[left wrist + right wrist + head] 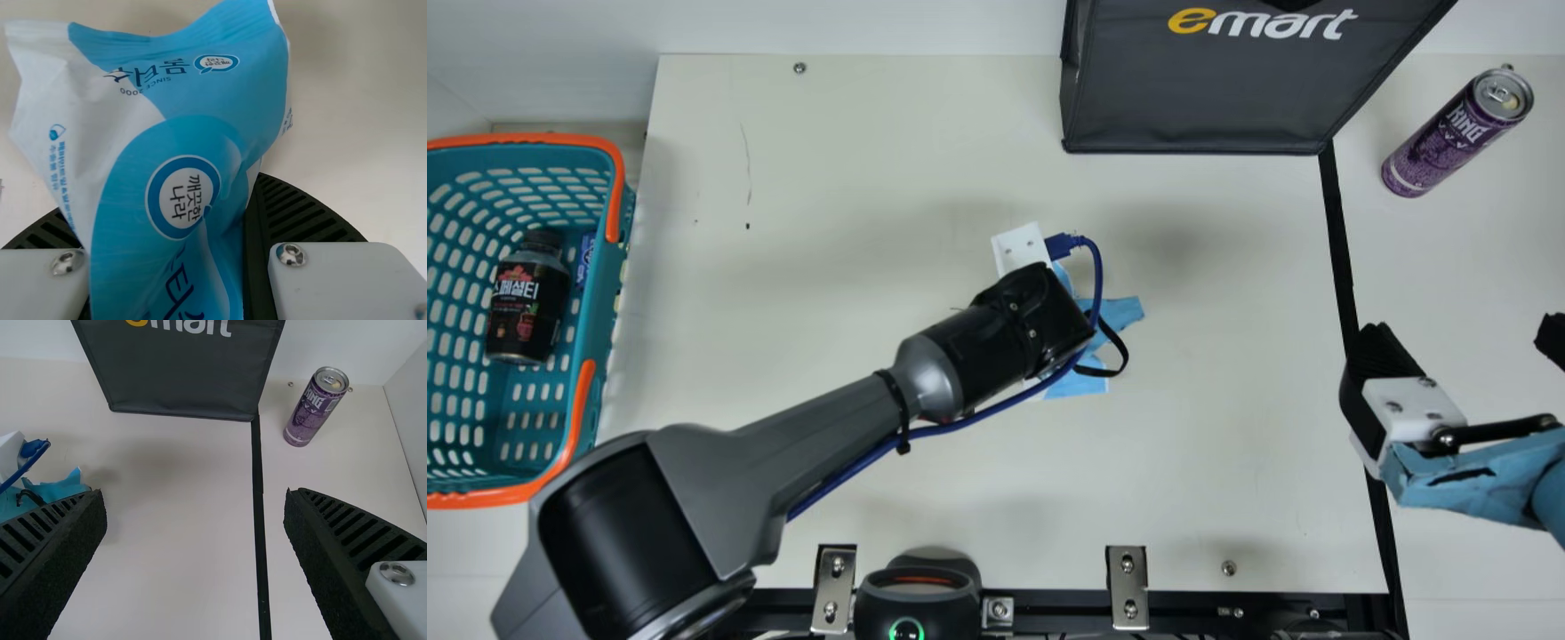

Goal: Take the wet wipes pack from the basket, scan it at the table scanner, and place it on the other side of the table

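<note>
Two likely roles: the left tool (160, 210) grips the wet wipes pack (177, 133) for the six-o'clock scanner (918, 600); the right tool (1465, 333), at three o'clock, gapes to receive.

Your grey-and-black jointed left arm (818, 418) slants from the main view's lower left to its middle, its black left end effector (1054, 311) gripping between black ribbed fingers (300, 210). At the right edge, your right end effector (1464, 329), white-bracketed with a light-blue covering (1449, 480), has its black ribbed fingers (57, 550) spread wide apart.
</note>
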Available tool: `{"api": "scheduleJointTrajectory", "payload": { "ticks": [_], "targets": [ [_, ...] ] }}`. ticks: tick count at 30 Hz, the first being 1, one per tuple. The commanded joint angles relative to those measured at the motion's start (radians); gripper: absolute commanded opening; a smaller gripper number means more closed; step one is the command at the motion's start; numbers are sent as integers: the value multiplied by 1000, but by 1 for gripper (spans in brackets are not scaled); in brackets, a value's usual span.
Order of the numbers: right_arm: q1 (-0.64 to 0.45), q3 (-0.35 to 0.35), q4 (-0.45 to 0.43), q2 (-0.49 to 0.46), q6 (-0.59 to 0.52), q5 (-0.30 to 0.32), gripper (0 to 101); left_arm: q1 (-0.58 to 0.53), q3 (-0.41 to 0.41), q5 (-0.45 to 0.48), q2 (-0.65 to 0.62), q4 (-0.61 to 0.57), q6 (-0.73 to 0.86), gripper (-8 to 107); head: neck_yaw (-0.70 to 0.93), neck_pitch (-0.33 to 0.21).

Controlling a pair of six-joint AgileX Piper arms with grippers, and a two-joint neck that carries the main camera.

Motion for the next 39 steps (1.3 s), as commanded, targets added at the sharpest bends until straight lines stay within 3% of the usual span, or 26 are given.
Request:
{"api": "scheduleJointTrajectory", "payload": {
  "ticks": [1, 10, 18, 30, 39],
  "targets": [
    [0, 0, 0, 0, 0, 0, 95, -5, -5, -7, 11, -1, -47, 32, 2, -29],
    [0, 0, 0, 0, 0, 0, 95, -23, 3, -41, 15, 11, -149, 62, 2, -29],
    [0, 0, 0, 0, 0, 0, 95, -13, 92, -123, -61, -7, -156, 89, 2, -29],
    [0, 0, 0, 0, 0, 0, 95, 106, 404, -313, -375, -109, 101, 90, 2, -29],
    [0, 0, 0, 0, 0, 0, 95, 274, 595, -313, -625, -281, 490, 90, 2, -29]
  ]
}}
